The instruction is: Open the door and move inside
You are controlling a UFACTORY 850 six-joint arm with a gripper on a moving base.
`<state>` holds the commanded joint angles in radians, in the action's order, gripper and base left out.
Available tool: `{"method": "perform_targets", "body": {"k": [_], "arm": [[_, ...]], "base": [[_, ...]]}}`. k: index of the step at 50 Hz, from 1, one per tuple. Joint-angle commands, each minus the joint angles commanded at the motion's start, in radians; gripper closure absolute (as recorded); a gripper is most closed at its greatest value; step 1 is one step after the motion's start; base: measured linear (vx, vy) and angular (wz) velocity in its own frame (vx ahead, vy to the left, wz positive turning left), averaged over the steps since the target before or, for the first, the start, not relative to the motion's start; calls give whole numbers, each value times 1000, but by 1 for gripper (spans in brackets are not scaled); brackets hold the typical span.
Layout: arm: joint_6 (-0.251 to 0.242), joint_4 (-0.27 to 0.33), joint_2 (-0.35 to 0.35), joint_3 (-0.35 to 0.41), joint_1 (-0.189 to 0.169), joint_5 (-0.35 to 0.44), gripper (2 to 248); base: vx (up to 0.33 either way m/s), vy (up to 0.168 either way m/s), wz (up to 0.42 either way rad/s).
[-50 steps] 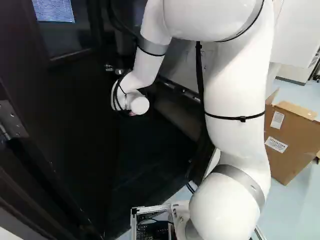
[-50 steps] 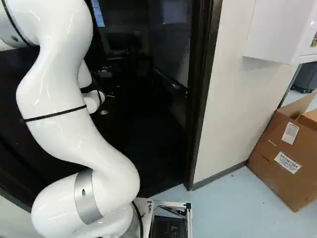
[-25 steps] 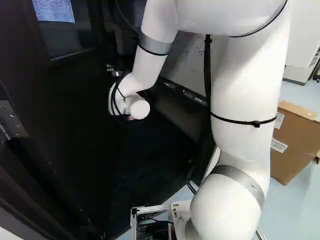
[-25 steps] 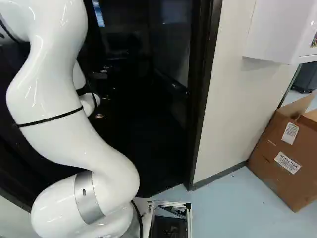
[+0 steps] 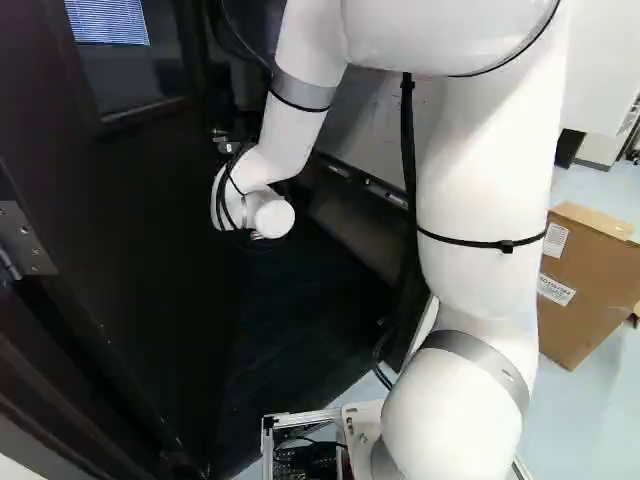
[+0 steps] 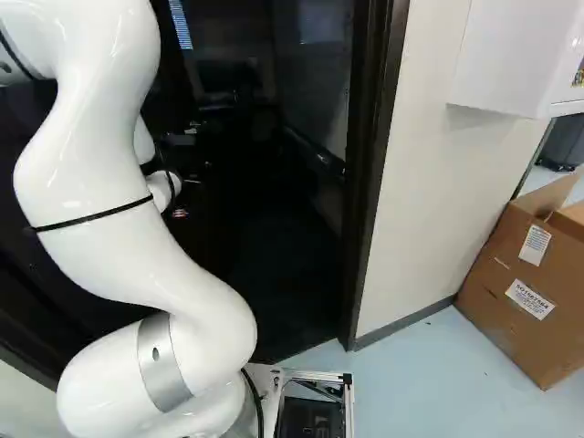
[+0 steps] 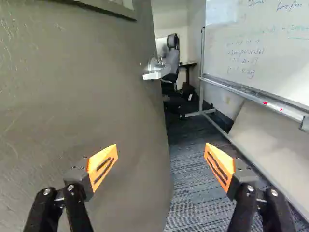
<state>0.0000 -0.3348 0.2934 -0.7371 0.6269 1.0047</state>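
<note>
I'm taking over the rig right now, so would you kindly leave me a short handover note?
Claw: open and empty, one finger in front of the door, the other on the side of the opening.
Job's things: the door stands open at the left of the left base view; its handle is ahead of the claw, untouched. The door frame is right of the arm in the right base view.
Done: door open, arm reaching in.
Left: the base has yet to go in. I'd watch the frame and the whiteboard beyond; clearance is hard to judge.
</note>
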Motion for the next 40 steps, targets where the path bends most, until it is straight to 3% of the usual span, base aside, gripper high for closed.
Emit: {"method": "perform_targets", "body": {"k": [40], "arm": [[0, -82, 123, -150, 42, 0, 3]], "base": [[0, 0, 0]]}}
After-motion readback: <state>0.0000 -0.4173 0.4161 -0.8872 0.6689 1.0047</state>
